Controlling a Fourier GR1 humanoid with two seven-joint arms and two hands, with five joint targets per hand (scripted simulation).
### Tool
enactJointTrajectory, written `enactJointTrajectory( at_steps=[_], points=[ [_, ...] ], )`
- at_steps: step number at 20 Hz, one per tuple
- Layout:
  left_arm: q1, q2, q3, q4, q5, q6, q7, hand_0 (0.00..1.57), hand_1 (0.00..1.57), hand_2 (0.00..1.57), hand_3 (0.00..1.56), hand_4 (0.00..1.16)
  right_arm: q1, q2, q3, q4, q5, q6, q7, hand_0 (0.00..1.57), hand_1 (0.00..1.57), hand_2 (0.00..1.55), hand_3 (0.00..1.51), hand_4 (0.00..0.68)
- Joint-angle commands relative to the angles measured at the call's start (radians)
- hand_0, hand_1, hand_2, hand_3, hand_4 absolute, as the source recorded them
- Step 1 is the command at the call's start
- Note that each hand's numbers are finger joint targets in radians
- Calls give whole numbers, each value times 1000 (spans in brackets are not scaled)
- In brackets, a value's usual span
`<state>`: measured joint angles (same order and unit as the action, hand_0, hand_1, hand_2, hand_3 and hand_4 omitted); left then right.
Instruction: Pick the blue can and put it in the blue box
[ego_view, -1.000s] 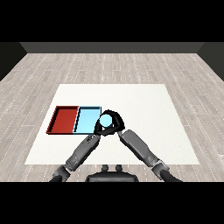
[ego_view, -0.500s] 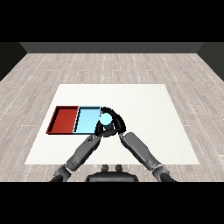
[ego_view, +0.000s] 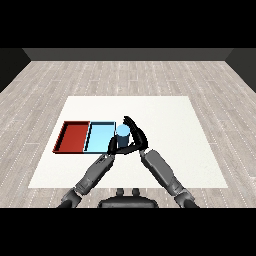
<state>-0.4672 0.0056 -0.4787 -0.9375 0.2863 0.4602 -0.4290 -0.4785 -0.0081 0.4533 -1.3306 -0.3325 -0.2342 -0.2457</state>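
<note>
- Right hand (ego_view: 136, 137) is opening and drawing away to the right, its fingers straightening off the blue can (ego_view: 122, 134), which the left hand now holds.
- Blue can stands upright in the grasp, its pale top showing, right at the right-hand edge of the light blue tray (ego_view: 100, 139); whether it overhangs the rim or sits just beside it, I cannot tell.
- Whether the can is lifted off the surface or resting on it is also not clear from this view.
- Left hand (ego_view: 112, 147) holds the can low down, next to the right hand's thumb; its fingers are dark and crowded against the other hand.
- Red tray (ego_view: 73, 137) lies touching the light blue tray on its left side, well out of the way.
- White table (ego_view: 165, 115) carries both trays.
- Judged from this, the carrying step is nearly done: the can is held and has reached the tray's edge.
- Next move calls for a short shift leftward over the tray's floor, lowering the can upright, then spreading the fingers without tipping it.
</note>
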Motion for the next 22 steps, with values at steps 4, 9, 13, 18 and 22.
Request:
enactJointTrajectory(
  at_steps=[4, 9, 13, 18, 22],
  points=[
    [22, 25, 78, 5, -44, -47, -4, 1571, 1571, 1571, 1503, 1128, 136, -72, -64, -157, -21, 78, -5, 0, 0, 0, 0, 0],
    [-32, 35, 93, -18, -83, -15, 83, 1571, 1571, 1571, 1494, 1126, 202, -106, -112, -319, -3, 45, 62, 0, 0, 0, 0, 0],
    [-28, 6, 106, 10, -116, 0, 86, 1571, 1571, 1569, 1487, 1127, 253, -135, -203, -400, -62, 76, 77, 0, 0, 0, 0, 0],
    [-9, 120, 184, 69, -95, -61, 64, 1571, 1571, 1571, 1506, 1133, 446, -212, -282, -554, -103, 101, 27, 0, 0, 0, 0, 0],
    [-61, 209, 270, 156, -86, -86, 86, 1571, 1571, 1571, 1493, 1134, 388, -218, -361, -447, -107, 115, 6, 0, 0, 0, 0, 0]
  ],
)
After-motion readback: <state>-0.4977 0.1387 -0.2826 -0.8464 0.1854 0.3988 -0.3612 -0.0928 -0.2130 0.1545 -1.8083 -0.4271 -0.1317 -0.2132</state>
